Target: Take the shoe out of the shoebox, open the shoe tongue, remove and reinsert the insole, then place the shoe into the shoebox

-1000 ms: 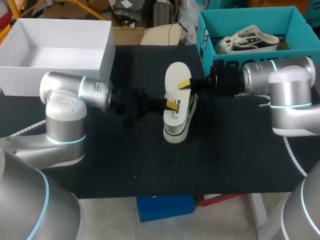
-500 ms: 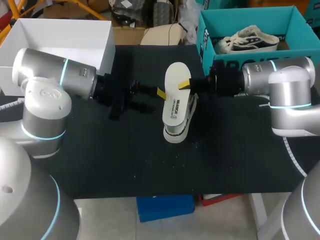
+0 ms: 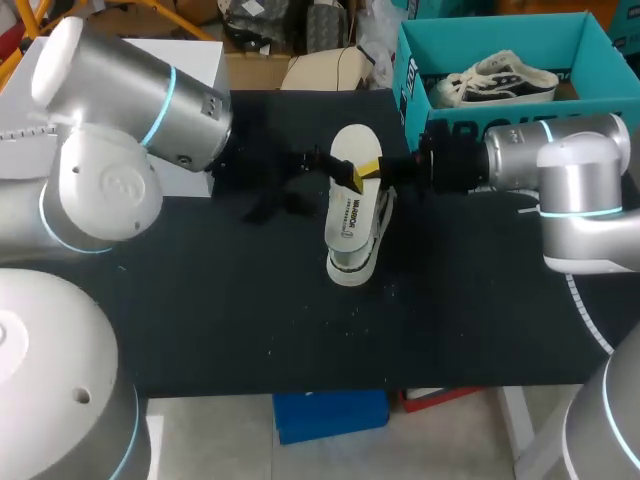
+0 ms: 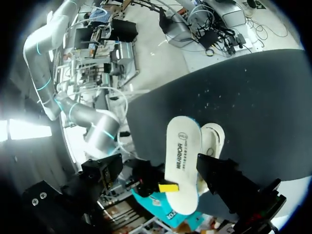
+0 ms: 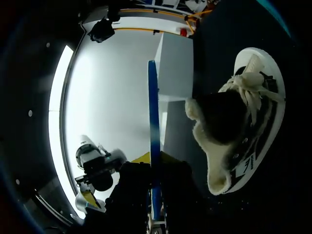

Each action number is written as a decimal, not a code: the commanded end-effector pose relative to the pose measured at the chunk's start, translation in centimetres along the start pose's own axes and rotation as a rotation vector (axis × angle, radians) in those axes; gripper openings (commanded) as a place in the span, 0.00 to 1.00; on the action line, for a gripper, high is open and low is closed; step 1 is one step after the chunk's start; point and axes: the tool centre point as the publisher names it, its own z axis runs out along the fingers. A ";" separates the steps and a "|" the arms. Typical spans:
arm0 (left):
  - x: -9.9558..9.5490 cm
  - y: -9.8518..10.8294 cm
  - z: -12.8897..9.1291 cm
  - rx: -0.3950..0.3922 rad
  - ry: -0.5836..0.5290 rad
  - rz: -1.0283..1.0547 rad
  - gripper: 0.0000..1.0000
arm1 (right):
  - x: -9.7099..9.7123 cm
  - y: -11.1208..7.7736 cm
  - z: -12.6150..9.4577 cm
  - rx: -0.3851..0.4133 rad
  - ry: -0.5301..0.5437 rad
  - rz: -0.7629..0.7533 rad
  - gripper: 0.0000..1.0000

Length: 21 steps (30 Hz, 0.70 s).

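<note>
Black matte table (image 3: pixel 250 320). At centre the fleece-lined shoe (image 3: pixel 352 235) stands on its sole, long axis twelve to six. At its twelve end my right gripper (image 3: pixel 363 170) clamps the flat white oval insole (image 3: pixel 350 145). My left gripper (image 3: pixel 320 161) sits at the insole's nine; its jaws are open. The teal shoebox (image 3: pixel 410 60) is at one o'clock.

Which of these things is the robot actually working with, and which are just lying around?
In the job: shoe, insole, teal shoebox, right gripper holding the insole.
Lying about: white box, second shoe inside the shoebox.
</note>
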 end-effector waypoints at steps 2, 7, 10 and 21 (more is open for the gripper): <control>-0.5 0.2 0.2 -0.016 1.006 0.099 1.00 | 0.1 0.0 0.0 -0.001 -0.003 0.001 0.00; -0.5 0.2 0.3 0.004 0.971 0.101 1.00 | 0.1 0.0 0.0 -0.001 -0.003 0.001 0.00; -0.6 0.5 0.7 0.018 0.958 0.097 1.00 | 0.1 0.0 0.0 -0.001 -0.003 0.001 0.00; -1.5 1.7 0.9 0.007 0.888 0.071 1.00 | 0.1 0.0 0.0 -0.001 -0.003 0.001 0.00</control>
